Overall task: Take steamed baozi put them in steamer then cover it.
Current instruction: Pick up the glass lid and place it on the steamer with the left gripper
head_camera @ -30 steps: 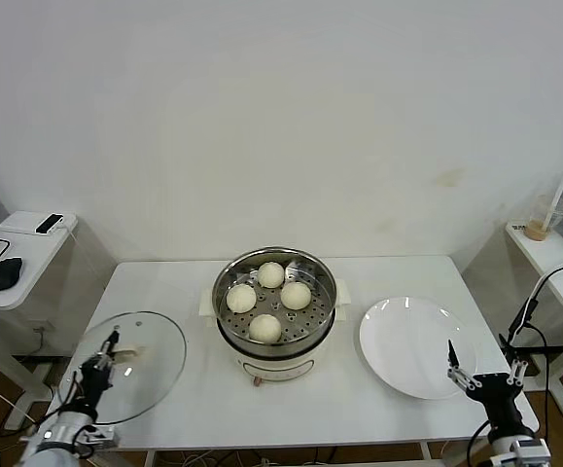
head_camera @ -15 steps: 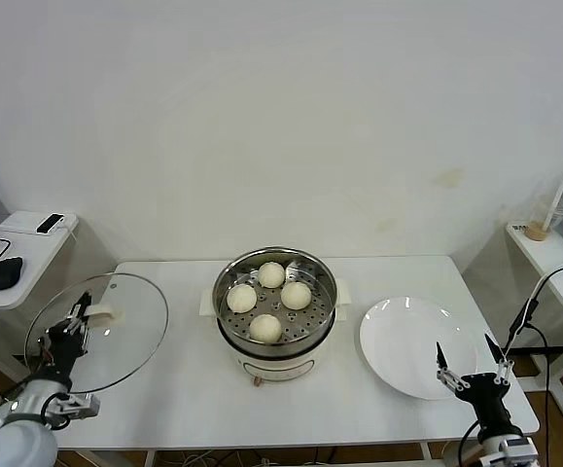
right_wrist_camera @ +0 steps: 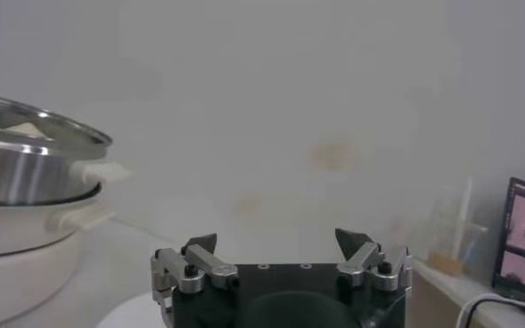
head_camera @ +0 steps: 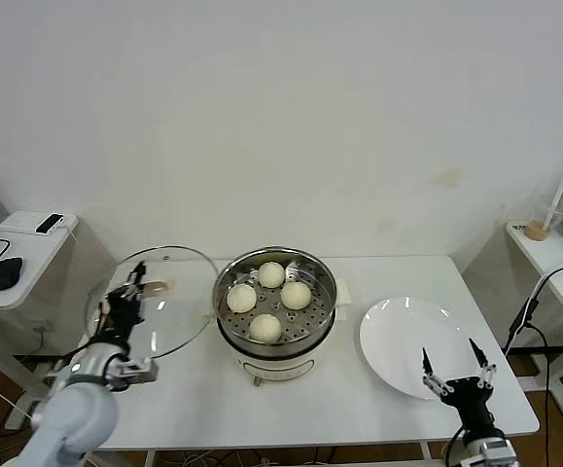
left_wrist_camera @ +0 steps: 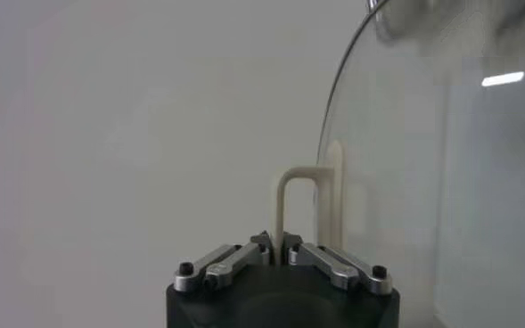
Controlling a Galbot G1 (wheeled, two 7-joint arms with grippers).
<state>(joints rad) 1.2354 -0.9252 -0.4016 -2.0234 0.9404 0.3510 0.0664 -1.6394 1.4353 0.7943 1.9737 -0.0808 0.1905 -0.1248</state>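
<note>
Four buns: the steamed baozi (head_camera: 268, 301) sit inside the steamer (head_camera: 277, 297), one each at 12, 3, 6 and 9 o'clock on its perforated floor.
Steamer: at the table's (head_camera: 193, 399) middle, a steel basket on a cream pot base, uncovered; its rim also shows in the right wrist view (right_wrist_camera: 39, 156).
Writing: none can be read on the pot, lid or plate.
Cover: the cover (head_camera: 155, 301) hangs tilted in the air at the steamer's 9 o'clock, its edge just beside the rim.
Left gripper: the left gripper (head_camera: 125, 293) is clamped tight on the cover's cream bar handle (left_wrist_camera: 302, 207).
Plate: the white plate (head_camera: 417, 345) lies at the steamer's 3 o'clock, bare.
Right gripper: the right gripper (head_camera: 454, 369) hovers at the plate's 5 o'clock edge, claws spread wide, gripping nothing.
</note>
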